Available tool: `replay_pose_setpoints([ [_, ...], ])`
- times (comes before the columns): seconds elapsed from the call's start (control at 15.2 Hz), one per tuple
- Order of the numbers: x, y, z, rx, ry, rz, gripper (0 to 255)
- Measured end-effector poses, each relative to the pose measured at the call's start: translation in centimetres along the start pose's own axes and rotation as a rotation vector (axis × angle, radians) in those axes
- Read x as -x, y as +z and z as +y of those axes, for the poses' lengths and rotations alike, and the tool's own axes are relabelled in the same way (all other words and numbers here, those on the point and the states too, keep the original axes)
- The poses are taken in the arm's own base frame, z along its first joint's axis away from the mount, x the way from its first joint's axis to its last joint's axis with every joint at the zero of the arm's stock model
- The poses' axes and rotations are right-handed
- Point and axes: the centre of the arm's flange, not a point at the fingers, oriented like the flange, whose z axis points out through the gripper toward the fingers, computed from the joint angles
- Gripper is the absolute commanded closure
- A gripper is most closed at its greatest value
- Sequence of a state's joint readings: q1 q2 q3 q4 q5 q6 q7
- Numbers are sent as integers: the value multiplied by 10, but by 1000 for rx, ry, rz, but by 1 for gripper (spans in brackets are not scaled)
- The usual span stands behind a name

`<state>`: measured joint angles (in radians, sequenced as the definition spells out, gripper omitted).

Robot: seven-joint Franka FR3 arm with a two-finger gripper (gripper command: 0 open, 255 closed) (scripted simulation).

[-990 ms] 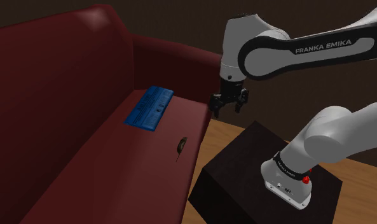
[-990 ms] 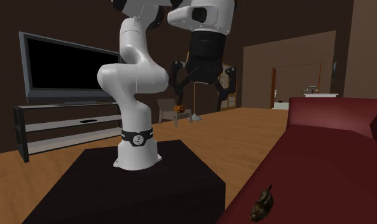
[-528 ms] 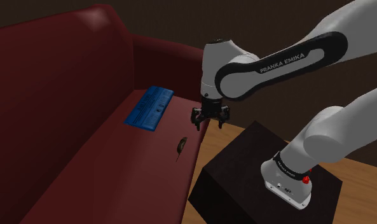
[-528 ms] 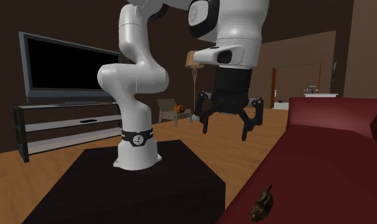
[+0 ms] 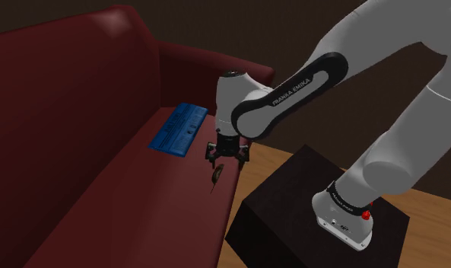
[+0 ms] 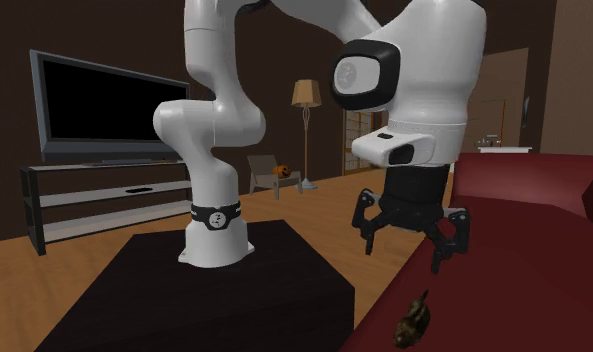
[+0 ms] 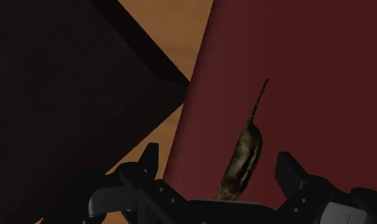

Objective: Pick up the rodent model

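Note:
The rodent model is a small dark brown striped figure with a thin tail, lying on the dark red sofa seat near its front edge. It also lies low in the second exterior view, rodent model. My black gripper hangs open just above it, fingers apart and touching nothing. From the second exterior view the gripper is a short way above the model. In the wrist view the rodent model lies between the spread fingertips, its tail pointing away from the hand.
A blue flat box lies on the sofa seat farther back. The black stand sits close to the sofa's front edge, over a wooden floor. A TV on a shelf unit and a floor lamp stand far off.
The arm has swung down and toward the shoulder view's left, from above the stand to just over the rodent model on the sofa. The fingers stayed open.

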<state>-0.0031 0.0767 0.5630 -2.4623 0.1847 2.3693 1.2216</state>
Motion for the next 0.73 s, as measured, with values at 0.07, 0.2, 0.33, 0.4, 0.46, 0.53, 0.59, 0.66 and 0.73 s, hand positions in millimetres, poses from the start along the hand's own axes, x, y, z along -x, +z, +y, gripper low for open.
replay_pose_setpoints([
  [0.07, -3, 10, -11, -7, 23, -5, 0],
  [0.2, -3, 23, -25, -16, 60, -13, 0],
  [0.33, -5, 32, -31, -18, 72, -15, 0],
  [0.4, -7, 37, -31, -19, 74, -16, 0],
  [0.46, -7, 43, -32, -19, 76, -16, 0],
  [0.53, -8, 48, -33, -19, 76, -16, 0],
  [0.59, -9, 52, -33, -19, 76, -16, 0],
  [0.66, -10, 59, -34, -19, 77, -16, 0],
  [0.73, -11, 63, -34, -19, 77, -16, 0],
])
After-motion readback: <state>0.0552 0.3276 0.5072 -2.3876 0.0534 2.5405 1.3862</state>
